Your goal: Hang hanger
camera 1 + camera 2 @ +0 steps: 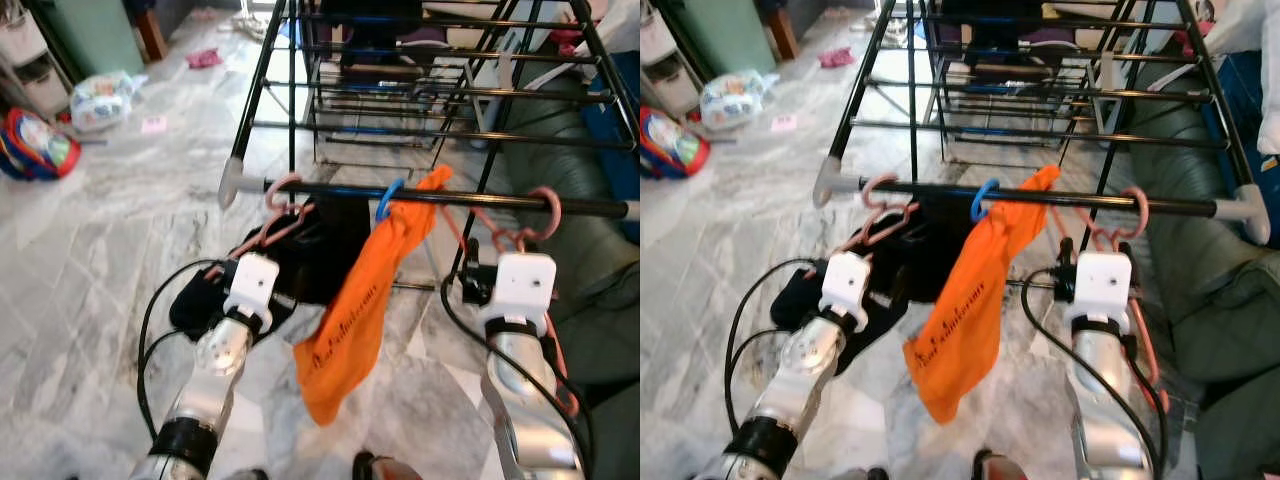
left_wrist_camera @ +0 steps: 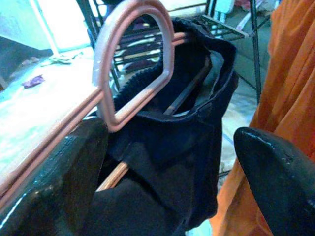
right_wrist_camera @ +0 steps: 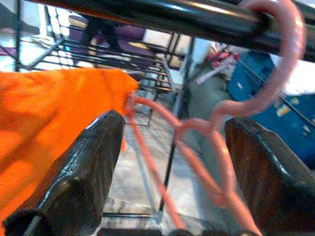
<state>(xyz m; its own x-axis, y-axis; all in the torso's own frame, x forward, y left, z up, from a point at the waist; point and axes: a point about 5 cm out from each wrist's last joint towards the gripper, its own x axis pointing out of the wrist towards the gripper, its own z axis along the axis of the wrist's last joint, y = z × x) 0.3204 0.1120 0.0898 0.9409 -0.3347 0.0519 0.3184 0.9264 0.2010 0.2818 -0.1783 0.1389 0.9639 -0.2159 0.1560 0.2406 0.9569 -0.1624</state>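
While hooked on rail (image 3: 147, 14), pink hanger (image 3: 275, 73) sits between parted right fingers (image 3: 74, 182)

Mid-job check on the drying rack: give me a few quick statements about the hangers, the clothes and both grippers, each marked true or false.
1. The pink hanger by the right gripper is hooked over the black rail. True.
2. The orange cloth hangs from a pink hook. False: a blue hook holds it.
3. The left gripper is clamped shut. False: its fingers are spread apart.
4. The hanger in front of the left gripper carries a black garment. True.
5. The right gripper's fingers are open. True.
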